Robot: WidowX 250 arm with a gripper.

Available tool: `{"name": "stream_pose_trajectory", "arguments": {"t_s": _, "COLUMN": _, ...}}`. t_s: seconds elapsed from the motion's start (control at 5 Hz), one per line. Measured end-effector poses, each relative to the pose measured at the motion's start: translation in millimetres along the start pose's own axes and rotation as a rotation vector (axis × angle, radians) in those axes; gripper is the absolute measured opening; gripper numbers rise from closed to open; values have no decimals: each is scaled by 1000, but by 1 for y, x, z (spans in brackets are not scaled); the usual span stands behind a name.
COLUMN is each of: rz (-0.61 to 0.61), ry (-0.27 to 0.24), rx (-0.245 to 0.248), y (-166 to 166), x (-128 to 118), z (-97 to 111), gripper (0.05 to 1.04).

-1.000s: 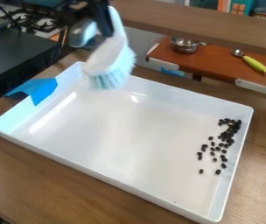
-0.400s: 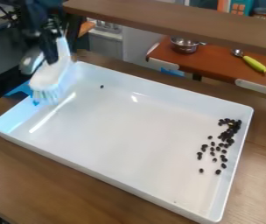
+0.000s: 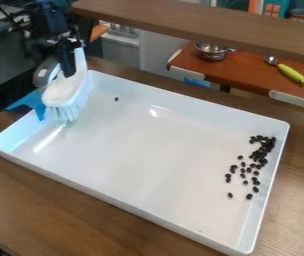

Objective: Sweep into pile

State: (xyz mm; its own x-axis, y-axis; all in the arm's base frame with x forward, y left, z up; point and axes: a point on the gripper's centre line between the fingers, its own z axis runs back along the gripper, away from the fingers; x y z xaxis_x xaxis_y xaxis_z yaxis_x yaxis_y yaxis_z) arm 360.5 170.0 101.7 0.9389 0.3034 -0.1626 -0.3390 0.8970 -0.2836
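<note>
The wooden table [image 3: 54, 210] spreads out under the white tray [image 3: 134, 155] and past its near edge. Inside the tray, along its right wall, lie the dark beans [image 3: 259, 155], bunched tightly toward the far right corner and scattered more loosely nearer the camera. At the tray's left end, the brush [image 3: 68, 92] is tilted with its bristles down over the inside; whether they touch the tray is hard to tell. Above that end hangs the gripper [image 3: 66, 67], its jaws pinching the brush by the handle. Blue tape [image 3: 31, 102] crosses the tray's left rim. A lone bean [image 3: 116, 99] sits inside near the tray's far left corner. Beyond the tray's far side, a reddish-brown surface [image 3: 241, 67] holds a metal pot [image 3: 211, 51] and a green-handled utensil [image 3: 291, 73].
</note>
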Motion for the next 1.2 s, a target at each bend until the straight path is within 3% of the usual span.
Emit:
{"name": "stream_pose_trajectory", "arguments": {"t_s": 0.4, "rz": -19, "ry": 35, "rx": 21, "y": -27, "x": 1, "z": -22, "gripper": 488}}
{"name": "stream_pose_trajectory", "arguments": {"t_s": 0.8, "rz": 31, "ry": 11, "rx": 41, "y": -31, "x": 16, "z": -22, "gripper": 487}}
{"name": "stream_pose_trajectory", "arguments": {"t_s": 1.0, "rz": 55, "ry": 24, "rx": 45, "y": -28, "x": 20, "z": -27, "gripper": 488}}
{"name": "stream_pose_trajectory", "arguments": {"t_s": 1.2, "rz": 56, "ry": 66, "rx": 56, "y": -31, "x": 21, "z": -37, "gripper": 488}}
